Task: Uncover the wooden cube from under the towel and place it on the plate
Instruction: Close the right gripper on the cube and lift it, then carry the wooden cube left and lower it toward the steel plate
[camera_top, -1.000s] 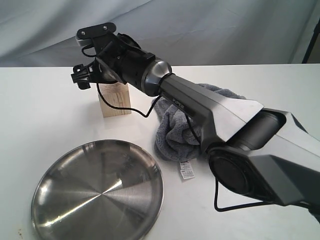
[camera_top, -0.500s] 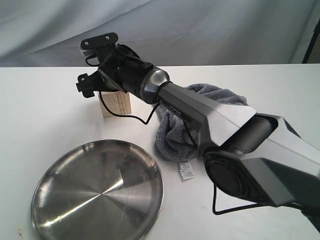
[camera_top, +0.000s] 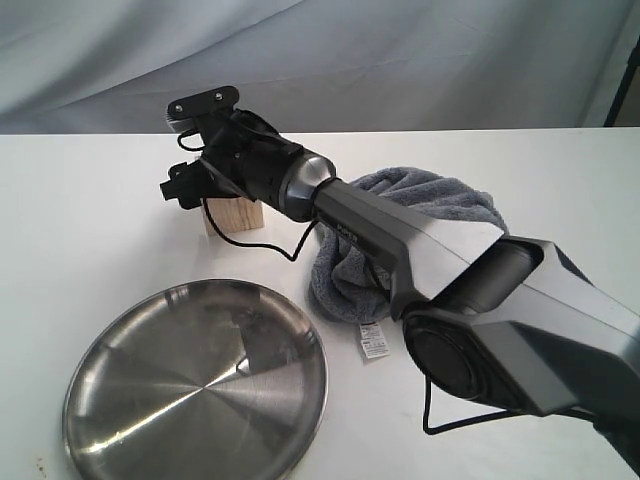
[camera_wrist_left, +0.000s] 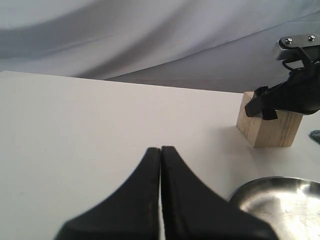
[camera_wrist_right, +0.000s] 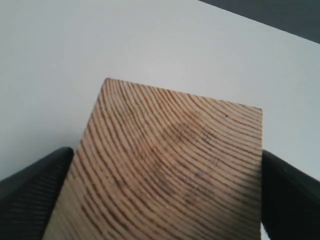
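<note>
The wooden cube (camera_top: 236, 214) stands uncovered on the white table, left of the towel (camera_top: 352, 268) and beyond the plate (camera_top: 150, 400). My right gripper (camera_top: 207, 187) has come down over the cube and has closed on its sides. In the right wrist view the grainy top of the cube (camera_wrist_right: 170, 160) fills the gap, with a black finger (camera_wrist_right: 35, 195) on each side, against its faces. My left gripper (camera_wrist_left: 161, 150) is shut and empty, held well above bare table, well short of the cube (camera_wrist_left: 267, 131) and beside the plate's rim (camera_wrist_left: 250, 186).
The towel lies bunched under my right arm, its white care tag (camera_top: 373, 340) pointing at the table's front. A grey cloth backdrop (camera_top: 400, 60) hangs behind the table's far edge.
My right gripper has sunk lower over the cube, hiding more of it. The cube, towel and plate have stayed put.
</note>
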